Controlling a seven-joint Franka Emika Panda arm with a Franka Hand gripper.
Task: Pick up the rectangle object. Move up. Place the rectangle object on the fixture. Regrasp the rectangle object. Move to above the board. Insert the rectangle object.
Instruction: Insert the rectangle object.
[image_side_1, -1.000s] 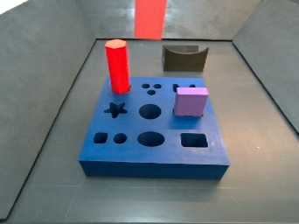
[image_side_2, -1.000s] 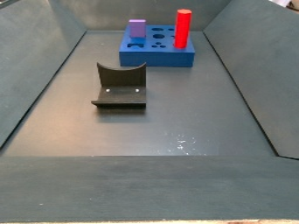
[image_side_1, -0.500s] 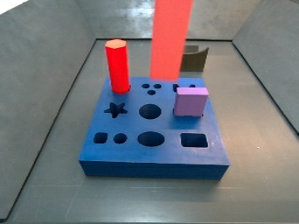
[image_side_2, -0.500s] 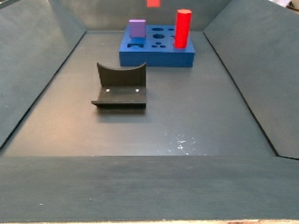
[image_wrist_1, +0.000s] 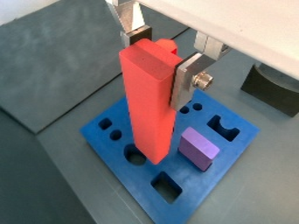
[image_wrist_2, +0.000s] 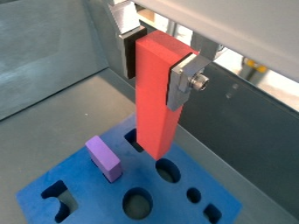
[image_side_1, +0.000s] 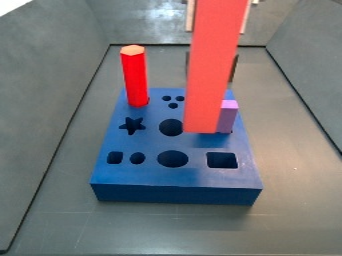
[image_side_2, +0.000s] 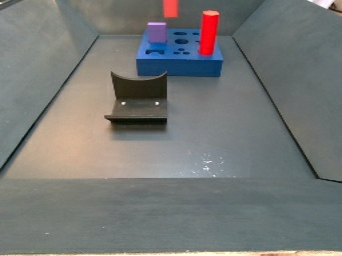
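Gripper (image_wrist_1: 162, 54) above the board (image_wrist_1: 117, 122) — fingers (image_wrist_1: 187, 77) clamped on upright rectangle object (image_wrist_1: 152, 105), lower end over board top.

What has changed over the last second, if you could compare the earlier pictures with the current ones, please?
The rectangle object, held upright in the gripper, has come down from higher up and moved to the right in a side view, and now hangs over the board. The red pillar, lilac cube and fixture have not moved.
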